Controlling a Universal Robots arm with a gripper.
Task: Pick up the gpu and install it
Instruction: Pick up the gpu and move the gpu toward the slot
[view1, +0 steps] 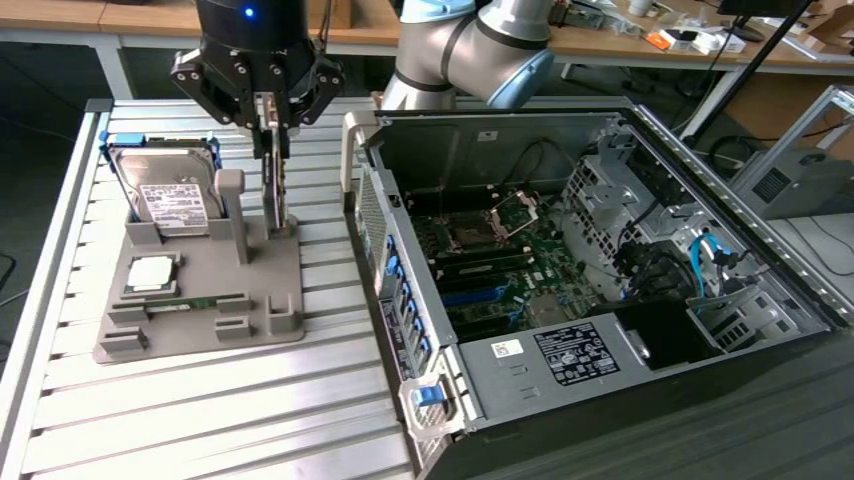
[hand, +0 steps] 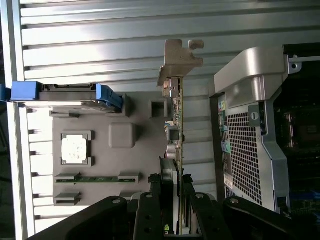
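Gpu gripped at its stand, not yet installed.
The gripper (view1: 271, 122) is closed partway onto the gpu (view1: 278, 190), held edge-on at the grey fixture (view1: 200, 290), possibly still seated; transfer into the open computer case (view1: 467, 150) is left.

There is one tool (view1: 271, 118), on one robot arm (view1: 487, 45). One graphics card (view1: 276, 190) stands between the tool's fingers. One grey holder (view1: 274, 290) sits under the tool. On it, to the side of the tool, are one hard drive (view1: 167, 195), one processor chip (view1: 150, 275) and one memory strip (view1: 195, 302). The hard drive carries two blue clips (hand: 25, 91). One open computer case (view1: 601, 375) stands on the tool's other side. One slatted tabletop (view1: 200, 410) carries the holder.
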